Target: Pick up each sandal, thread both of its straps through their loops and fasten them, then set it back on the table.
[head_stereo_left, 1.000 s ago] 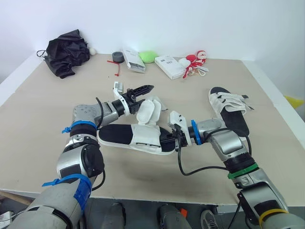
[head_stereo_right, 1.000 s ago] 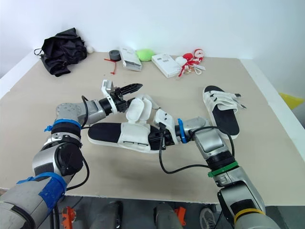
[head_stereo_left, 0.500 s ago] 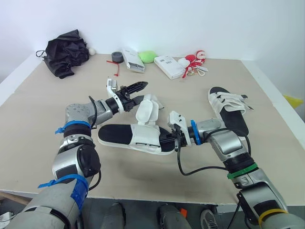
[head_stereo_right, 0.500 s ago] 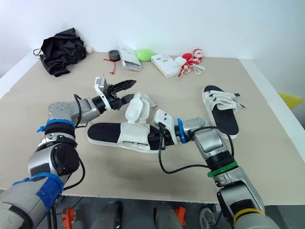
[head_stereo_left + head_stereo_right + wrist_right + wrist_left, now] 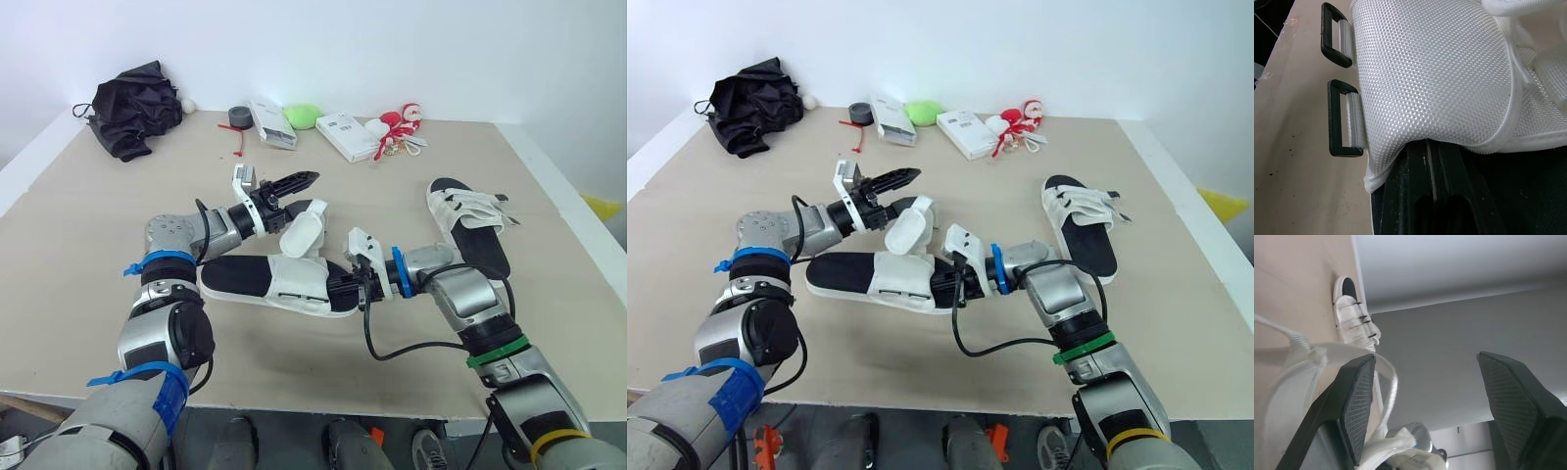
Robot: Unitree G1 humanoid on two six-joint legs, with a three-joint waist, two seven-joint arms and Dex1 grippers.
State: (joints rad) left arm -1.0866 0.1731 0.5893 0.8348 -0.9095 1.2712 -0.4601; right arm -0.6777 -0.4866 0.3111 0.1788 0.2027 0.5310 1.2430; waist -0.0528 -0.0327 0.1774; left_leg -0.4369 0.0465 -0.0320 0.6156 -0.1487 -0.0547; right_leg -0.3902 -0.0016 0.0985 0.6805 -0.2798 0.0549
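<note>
Near sandal [image 5: 265,279] lies flat on the bench [image 5: 98,225] just toward 6 o'clock of centre, toe at 3 o'clock. Its strap [image 5: 302,230] is loose and stands up off the upper. A second ago we counted two white flaps splayed there; now they read as one folded tongue leaning toward 1 o'clock. The left fingers [image 5: 299,180] swung out toward 10 o'clock half a second back and have returned, now spread wide just at 11 o'clock of the strap, gripping nothing. We judge this a fresh approach for a pinch; nothing is threaded yet. The two black loops [image 5: 1334,34] sit empty at the upper's edge. The right fingers [image 5: 1420,196] are pressed together and slid under the woven upper at the toe end, unmoved, steadying the shoe.

Count:
- Sandals: two; the second sandal [image 5: 470,230] at 3 o'clock looks strapped already.
- Far edge, 12 o'clock: two white boxes [image 5: 274,123], one tape roll [image 5: 241,117], one green lump [image 5: 306,117], one red-and-white toy [image 5: 400,127].
- 10 o'clock: one black cloth bundle [image 5: 137,108].
</note>
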